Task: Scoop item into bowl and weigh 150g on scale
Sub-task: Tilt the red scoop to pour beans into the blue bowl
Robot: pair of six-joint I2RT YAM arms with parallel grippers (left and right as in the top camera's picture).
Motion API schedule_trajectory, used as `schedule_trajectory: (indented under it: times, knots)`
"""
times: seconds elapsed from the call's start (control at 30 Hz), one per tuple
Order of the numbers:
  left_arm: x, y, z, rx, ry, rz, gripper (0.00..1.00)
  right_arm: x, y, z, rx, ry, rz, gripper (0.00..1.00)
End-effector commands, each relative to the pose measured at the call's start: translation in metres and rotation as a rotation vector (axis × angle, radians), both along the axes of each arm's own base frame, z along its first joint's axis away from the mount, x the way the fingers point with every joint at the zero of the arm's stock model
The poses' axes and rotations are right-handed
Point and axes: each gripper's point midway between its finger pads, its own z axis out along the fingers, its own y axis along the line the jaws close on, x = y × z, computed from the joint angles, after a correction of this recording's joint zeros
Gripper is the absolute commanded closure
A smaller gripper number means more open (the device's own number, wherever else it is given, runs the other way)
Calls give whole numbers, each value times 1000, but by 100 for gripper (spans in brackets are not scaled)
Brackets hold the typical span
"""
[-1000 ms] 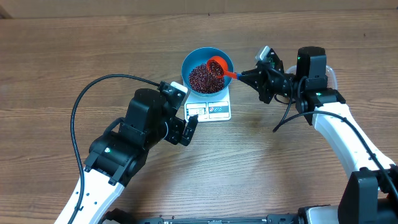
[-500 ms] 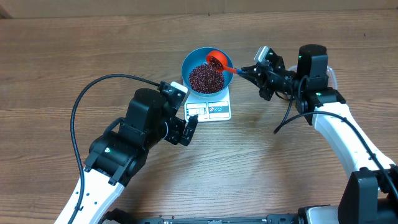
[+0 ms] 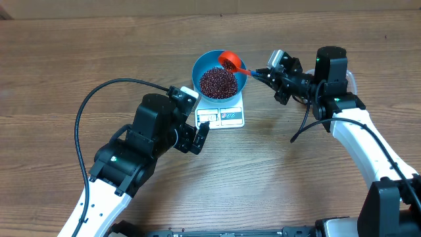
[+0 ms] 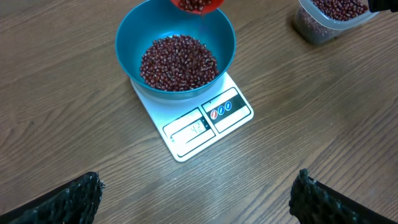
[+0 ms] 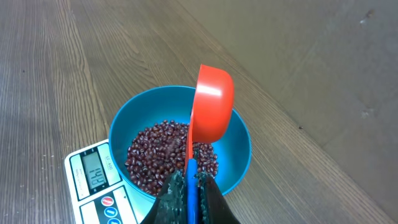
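The blue bowl stands on the white scale with a heap of dark red beans inside. My right gripper is shut on the blue handle of a red scoop, which hangs tilted over the bowl's far right rim. In the right wrist view the scoop shows side-on above the beans, bowl and scale. In the left wrist view the scoop still holds beans above the bowl. My left gripper is open, empty, just left of the scale.
A clear plastic tub of beans stands right of the scale; in the overhead view the tub is mostly hidden behind the right arm. A black cable loops over the table to the left of the left arm.
The scoop has moved from over the middle of the bowl to its far right rim, and the right gripper has shifted slightly the same way. The left arm has stayed still.
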Motion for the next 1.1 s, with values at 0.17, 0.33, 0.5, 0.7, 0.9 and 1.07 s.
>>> schedule_trajectory:
  times: [0.17, 0.33, 0.5, 0.7, 0.9, 1.07]
  knots:
    - [0, -1, -1, -12, 9, 3, 0, 7, 2, 14, -16, -93, 17, 96]
    - [0, -1, -1, -12, 10, 3, 0, 10, 2, 19, -14, -118, 17, 96]
    - [0, -1, -1, -12, 10, 3, 0, 10, 2, 18, -18, -124, 20, 96]
    - [0, -1, -1, -12, 9, 3, 1, 10, 2, 18, -27, -137, 26, 96]
    - [0, -1, -1, -12, 9, 3, 1, 10, 2, 18, -27, -137, 26, 96]
    - [0, -1, -1, -12, 10, 3, 0, 10, 2, 19, -26, -143, 25, 96]
